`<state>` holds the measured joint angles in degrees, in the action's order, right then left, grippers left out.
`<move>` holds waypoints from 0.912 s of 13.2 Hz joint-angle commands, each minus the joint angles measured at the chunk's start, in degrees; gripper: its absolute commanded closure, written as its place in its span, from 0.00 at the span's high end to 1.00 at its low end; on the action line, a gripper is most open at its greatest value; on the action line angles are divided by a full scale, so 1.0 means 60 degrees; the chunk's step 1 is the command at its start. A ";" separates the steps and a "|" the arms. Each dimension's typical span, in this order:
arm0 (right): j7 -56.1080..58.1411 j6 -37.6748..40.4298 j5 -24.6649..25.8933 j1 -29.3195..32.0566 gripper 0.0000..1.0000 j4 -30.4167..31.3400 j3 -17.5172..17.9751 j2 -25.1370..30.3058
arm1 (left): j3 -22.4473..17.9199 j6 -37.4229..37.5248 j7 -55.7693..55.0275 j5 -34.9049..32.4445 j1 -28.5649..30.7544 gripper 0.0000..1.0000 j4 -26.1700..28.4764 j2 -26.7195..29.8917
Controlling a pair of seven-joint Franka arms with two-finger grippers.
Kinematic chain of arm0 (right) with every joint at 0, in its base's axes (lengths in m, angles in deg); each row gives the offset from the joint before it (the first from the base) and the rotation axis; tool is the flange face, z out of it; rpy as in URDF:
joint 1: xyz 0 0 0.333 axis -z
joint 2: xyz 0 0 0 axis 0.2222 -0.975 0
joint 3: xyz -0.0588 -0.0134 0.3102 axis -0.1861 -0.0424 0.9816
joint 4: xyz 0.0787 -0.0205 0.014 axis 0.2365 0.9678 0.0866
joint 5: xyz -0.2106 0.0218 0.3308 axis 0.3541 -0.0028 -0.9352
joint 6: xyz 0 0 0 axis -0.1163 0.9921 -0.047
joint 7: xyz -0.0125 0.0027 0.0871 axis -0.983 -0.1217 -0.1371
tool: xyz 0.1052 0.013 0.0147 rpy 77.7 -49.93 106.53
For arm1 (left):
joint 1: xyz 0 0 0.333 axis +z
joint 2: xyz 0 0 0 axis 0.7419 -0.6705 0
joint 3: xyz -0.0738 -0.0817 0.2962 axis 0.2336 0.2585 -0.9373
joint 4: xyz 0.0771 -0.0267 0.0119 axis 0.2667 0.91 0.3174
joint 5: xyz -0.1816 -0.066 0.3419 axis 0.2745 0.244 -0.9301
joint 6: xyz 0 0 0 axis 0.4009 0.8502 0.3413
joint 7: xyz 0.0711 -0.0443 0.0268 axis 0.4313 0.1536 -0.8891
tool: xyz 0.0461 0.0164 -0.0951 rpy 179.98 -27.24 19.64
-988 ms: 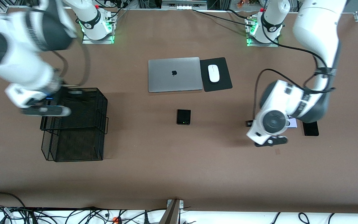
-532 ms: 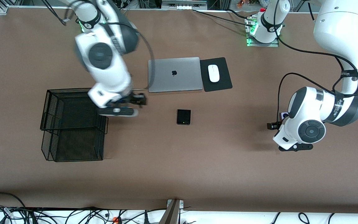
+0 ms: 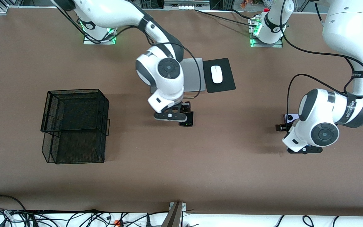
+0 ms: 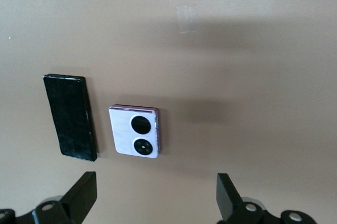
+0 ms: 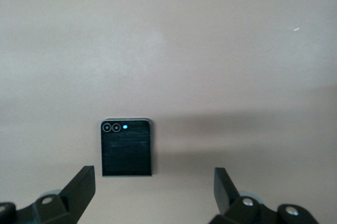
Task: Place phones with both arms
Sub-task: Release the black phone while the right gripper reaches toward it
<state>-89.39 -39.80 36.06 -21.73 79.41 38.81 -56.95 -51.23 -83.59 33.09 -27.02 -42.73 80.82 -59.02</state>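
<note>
Grippers stood wide open and empty, we saw: right gripper (image 5: 152, 192) over the squarish black phone (image 5: 126, 148), left gripper (image 4: 155, 197) over the lavender-white phone (image 4: 135, 138) beside the long black phone (image 4: 70, 116).

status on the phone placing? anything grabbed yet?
Nothing placed or held yet. Right gripper hangs open over the small black phone; left gripper hangs open over the lavender phone, with the long black phone beside it. All three lie flat on the table. Grasping and placing remain.
</note>
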 commanded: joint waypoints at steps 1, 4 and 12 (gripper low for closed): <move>-0.0766 -0.0034 0.0695 -0.0403 1.00 -0.0805 -0.0006 -0.0850 | 0.0291 0.0075 0.0854 0.0105 0.0559 1.00 0.0149 0.0489; -0.0915 -0.0517 0.1151 -0.0668 1.00 -0.0805 -0.0006 -0.1407 | 0.0306 0.0076 0.0959 0.0487 0.0824 1.00 0.0790 0.1411; -0.1413 -0.1646 0.1210 -0.0756 1.00 -0.0791 -0.0021 -0.2199 | 0.0439 -0.0549 0.2190 0.1967 0.1966 1.00 0.3046 0.3702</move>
<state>-95.77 -48.91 42.17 -25.90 76.83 38.70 -68.58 -49.09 -83.00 44.95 -16.40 -32.54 94.50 -37.45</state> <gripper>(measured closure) 0.000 0.000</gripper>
